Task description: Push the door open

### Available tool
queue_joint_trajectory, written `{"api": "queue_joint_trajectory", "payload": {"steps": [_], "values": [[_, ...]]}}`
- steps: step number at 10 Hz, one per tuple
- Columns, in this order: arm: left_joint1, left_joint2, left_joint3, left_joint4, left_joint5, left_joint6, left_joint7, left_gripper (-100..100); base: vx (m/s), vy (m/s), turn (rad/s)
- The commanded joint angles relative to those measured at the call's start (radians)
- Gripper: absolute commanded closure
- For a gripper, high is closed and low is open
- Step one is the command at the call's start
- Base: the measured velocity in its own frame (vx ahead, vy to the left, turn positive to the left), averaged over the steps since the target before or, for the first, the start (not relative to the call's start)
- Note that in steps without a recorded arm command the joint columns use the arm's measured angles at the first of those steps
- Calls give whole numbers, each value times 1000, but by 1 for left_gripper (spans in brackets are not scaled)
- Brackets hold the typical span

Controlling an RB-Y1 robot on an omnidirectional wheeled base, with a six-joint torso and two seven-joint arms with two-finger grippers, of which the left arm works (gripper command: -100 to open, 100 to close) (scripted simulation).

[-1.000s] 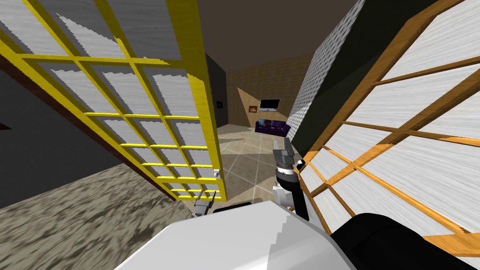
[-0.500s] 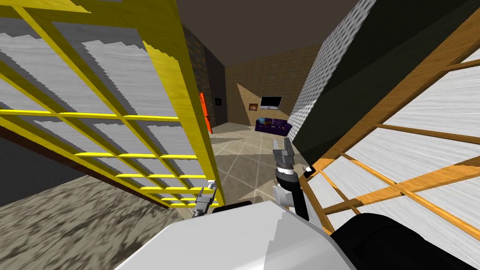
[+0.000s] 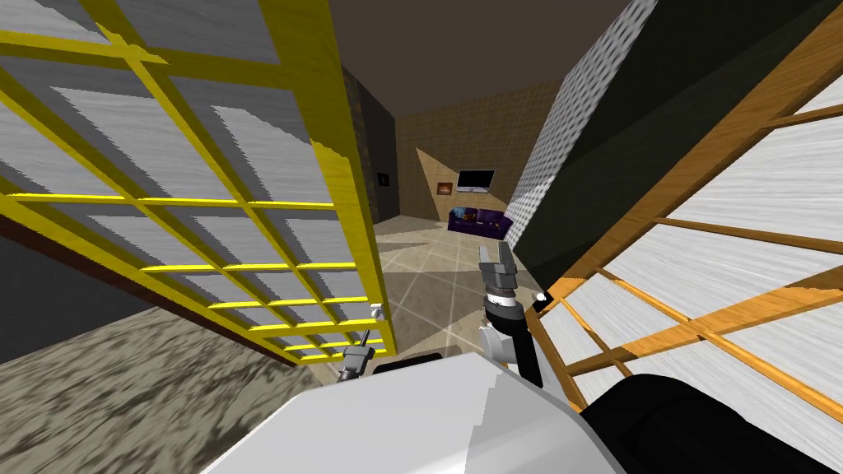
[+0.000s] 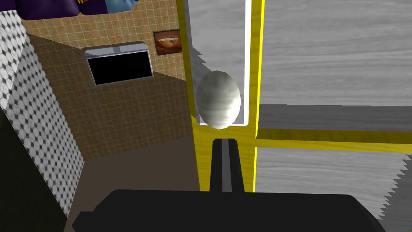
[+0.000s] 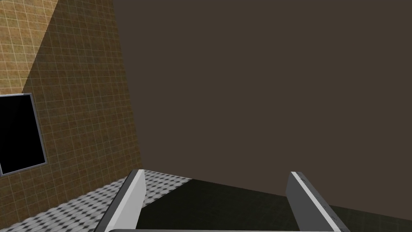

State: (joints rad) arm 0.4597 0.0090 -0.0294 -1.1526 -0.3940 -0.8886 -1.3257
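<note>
left gripper (image 4: pixel 224 141) — fingers lying together, pointing at white knob (image 4: pixel 218 100) | yellow door (image 3: pixel 350 214) standing ajar | right gripper (image 5: pixel 217 172) — fingers standing apart, hovering near orange door (image 3: pixel 580 290)

The right gripper (image 5: pixel 217 172) holds its two grey fingers (image 5: pixel 130 201) wide apart. Beyond them spreads a flat brown surface (image 5: pixel 261 88), which meets a tan tiled wall (image 5: pixel 80 100) carrying a grey-framed black screen (image 5: pixel 18 135). A chequered wall (image 5: pixel 72 205) adjoins the tiled wall near one finger.
</note>
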Motion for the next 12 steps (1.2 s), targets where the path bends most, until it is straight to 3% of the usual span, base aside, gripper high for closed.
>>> {"api": "queue_joint_trajectory", "payload": {"steps": [1,2,3,4,5,7,10,12], "values": [[0,0,0,0,0,0,0,100,-9,2,0],[0,0,0,0,0,0,0,100,0,0,0],[12,19,11,2,15,-11,-2,-100,-119,-52,164],[16,10,15,3,21,-15,-3,-100,-218,-94,178],[22,-23,20,4,29,-20,-4,-100,-192,-91,119],[8,15,21,7,26,-10,-5,-100,5,-35,-4],[-7,25,26,11,28,0,-5,-100,189,-25,-13],[-22,10,32,16,29,10,-6,-100,233,-26,-23]]}}
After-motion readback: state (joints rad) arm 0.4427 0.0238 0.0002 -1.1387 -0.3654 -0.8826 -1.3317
